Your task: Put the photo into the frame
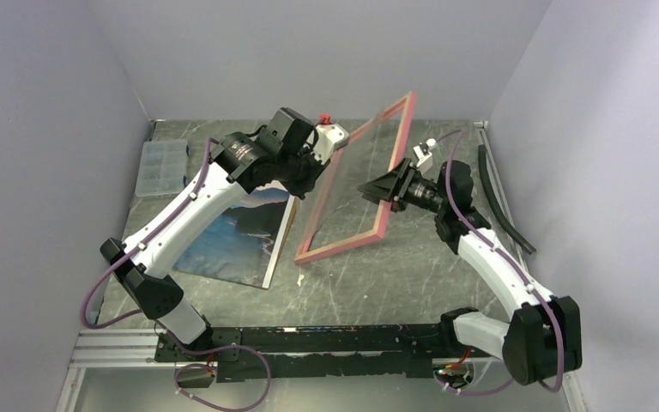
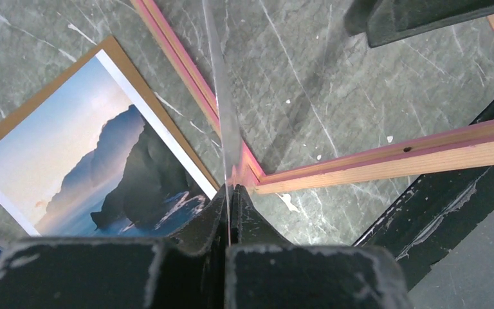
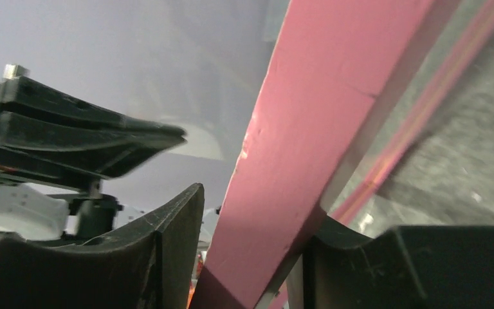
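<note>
Pale lilac walls [image 1: 309,51] closed in the grey-green marbled table [image 1: 395,283] where we stood bolted at the near edge. Between us the frame [image 1: 341,246] stood tilted, its near rail low over the table and its far corner raised toward the back wall. Whether the low corner touched the stone we could not tell.

Our left gripper [image 1: 309,184] was clenched. In the left wrist view its fingers [image 2: 196,225] met tightly on the thin edge of the clear pane [image 2: 222,103], just beside the corner where a pink rail and a tan, wood-coloured rail joined.

Our right gripper [image 1: 373,190] reached the frame's right rail from the side. In the right wrist view that pink rail ran up between its fingers. One finger [image 3: 411,270] lay against it and the other sat just beside it with a sliver of a gap, so we could not tell whether that grip was truly clamped or only loose around the rail.

The photo [image 1: 232,240] lay flat on the table to the left of the frame, partly under our left arm, its dark mountains, blue water and pale sky facing up. It rested on a brown backing board [image 2: 38,98] whose edge showed along two sides. A clear plastic compartment box [image 1: 161,167] sat near the left wall, and a black strip [image 1: 498,197] lay along the table's right edge.
</note>
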Motion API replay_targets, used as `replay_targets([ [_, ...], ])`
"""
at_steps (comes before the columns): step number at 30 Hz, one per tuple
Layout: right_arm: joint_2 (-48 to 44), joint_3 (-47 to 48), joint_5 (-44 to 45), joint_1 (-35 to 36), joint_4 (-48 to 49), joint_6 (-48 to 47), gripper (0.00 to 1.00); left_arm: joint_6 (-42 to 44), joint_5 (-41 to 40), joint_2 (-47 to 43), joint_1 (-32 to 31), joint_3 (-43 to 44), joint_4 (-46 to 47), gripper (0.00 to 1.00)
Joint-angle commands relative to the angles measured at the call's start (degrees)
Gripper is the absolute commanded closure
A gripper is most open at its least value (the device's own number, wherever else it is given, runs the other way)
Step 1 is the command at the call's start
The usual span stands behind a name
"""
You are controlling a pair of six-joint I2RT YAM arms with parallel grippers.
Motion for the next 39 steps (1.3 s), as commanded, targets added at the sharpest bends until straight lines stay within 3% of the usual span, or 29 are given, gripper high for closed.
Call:
replay_targets([
  [1,-4.28,0.63,0.63,-3.27,-18.79,-14.52,0.54,1.66,-1.47,-1.42,-0.08,4.42,1.39,0.97],
  [7,-4.84,1.35,4.54,-5.24,-33.47,-25.21,0.66,2.55,-1.52,-0.66,-0.01,7.98,1.52,0.97],
  [13,-3.52,2.30,8.19,-5.26,-42.70,-32.31,0.70,4.71,-3.17,0.02,-0.06,13.35,1.40,0.97],
  [22,-3.05,-1.10,11.56,-5.25,-41.48,-31.69,0.74,6.75,-4.34,-1.47,-0.03,11.27,1.85,0.97],
  [27,1.13,-2.48,17.39,-5.32,-41.79,-32.74,0.79,12.19,-7.58,-2.24,-0.06,14.98,1.79,0.97],
  [39,11.48,0.16,27.83,-5.34,-43.51,-35.86,0.87,22.15,-13.65,-6.79,-0.02,11.67,2.36,0.97],
])
